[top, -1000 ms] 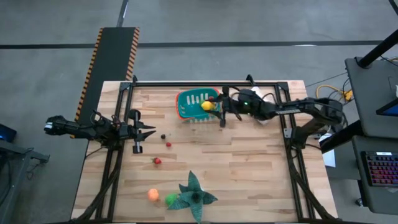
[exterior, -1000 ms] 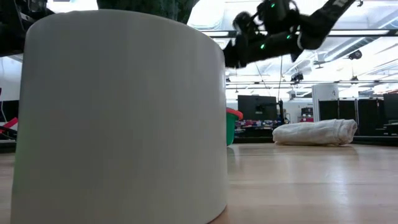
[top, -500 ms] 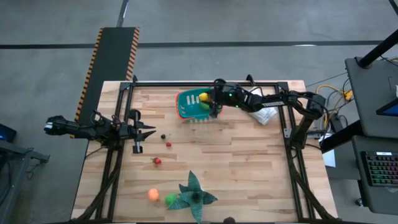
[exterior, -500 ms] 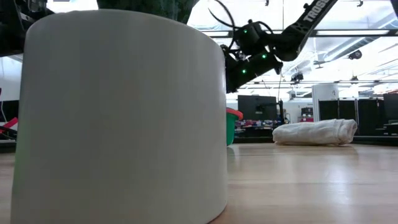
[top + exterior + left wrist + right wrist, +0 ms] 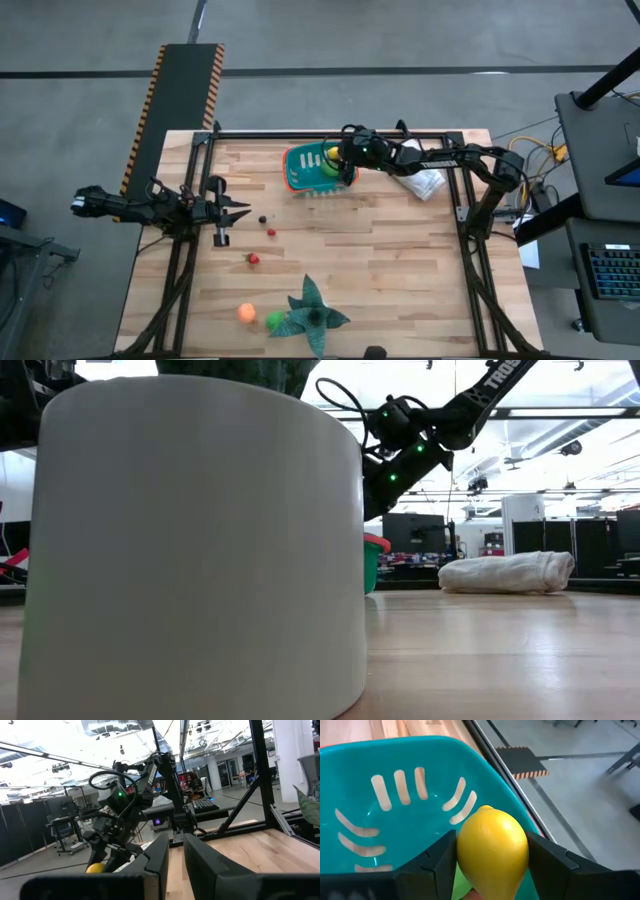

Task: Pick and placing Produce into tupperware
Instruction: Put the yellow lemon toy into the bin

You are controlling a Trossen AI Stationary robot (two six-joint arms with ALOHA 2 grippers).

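On the left the left gripper (image 5: 238, 211) waits at the table (image 5: 400, 280) edge, fingers nearly closed on nothing, with most of the produce still out: a dark berry (image 5: 262, 219), two red pieces (image 5: 271, 232), (image 5: 254, 259), an orange one (image 5: 246, 312) and a green one (image 5: 275, 320) beside the leafy star-shaped plant (image 5: 312, 312). Further right, the teal tub (image 5: 305, 168) already shows something green inside. Over it the right gripper (image 5: 338, 165) is clamped on a yellow lemon (image 5: 492, 847), jaws about half open around it, so the drop looks imminent.

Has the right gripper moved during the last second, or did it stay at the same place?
Yes. In the high view the right gripper, shut on the yellow lemon, has moved a little toward the tupperware's far edge, still over its inside.
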